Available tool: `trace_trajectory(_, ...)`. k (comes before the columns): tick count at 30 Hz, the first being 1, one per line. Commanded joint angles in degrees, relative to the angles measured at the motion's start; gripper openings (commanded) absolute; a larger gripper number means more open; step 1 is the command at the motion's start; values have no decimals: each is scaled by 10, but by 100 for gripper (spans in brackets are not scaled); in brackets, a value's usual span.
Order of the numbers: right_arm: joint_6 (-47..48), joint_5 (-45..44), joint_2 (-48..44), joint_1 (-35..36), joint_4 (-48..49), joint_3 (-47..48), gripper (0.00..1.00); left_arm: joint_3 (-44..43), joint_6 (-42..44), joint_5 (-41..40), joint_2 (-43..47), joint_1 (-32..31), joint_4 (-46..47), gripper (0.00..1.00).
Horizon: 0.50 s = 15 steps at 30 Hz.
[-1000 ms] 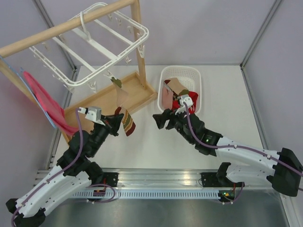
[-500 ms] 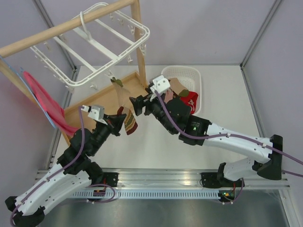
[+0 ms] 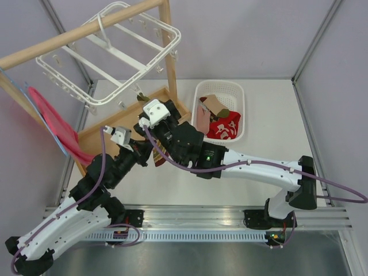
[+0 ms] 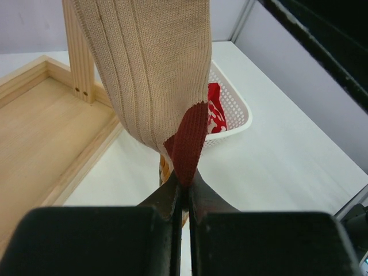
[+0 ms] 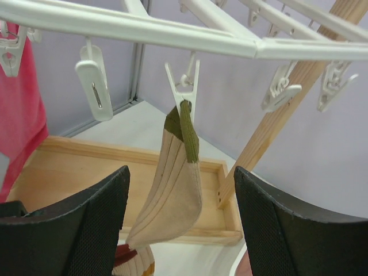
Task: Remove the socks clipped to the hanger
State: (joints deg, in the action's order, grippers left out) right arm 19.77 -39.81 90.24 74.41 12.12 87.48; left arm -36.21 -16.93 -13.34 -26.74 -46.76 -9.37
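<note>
Large white plastic rectangular drying frame [image 5: 172, 37] spans the top of the right wrist view; a beige ribbed sock [image 5: 169, 198] with an olive cuff hangs from it, centre frame. The left gripper [image 4: 185, 187] is clenched on its dark red heel; the right gripper [image 5: 181, 172] gapes wide, empty, flanking the sock. Best play: steady downward tension, right jaws closing just under the small white clip [image 5: 183, 86] pinching the cuff.

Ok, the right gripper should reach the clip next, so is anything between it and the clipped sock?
Nothing visible. The open right gripper faces the sock hanging from its clip on the hanger, with only open air between. The left gripper pinches the sock's red heel lower down.
</note>
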Motion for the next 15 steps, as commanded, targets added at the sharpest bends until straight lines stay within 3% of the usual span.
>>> trace_trajectory(1, 68, -40, 32, 8, 38, 58, 78, -24, -15, 14, -2, -4, -3, 2)
trace_trajectory(15, 128, -83, 165, 6, 31, 212, 78, -22, -19, 14, 19, -10, -7, 3)
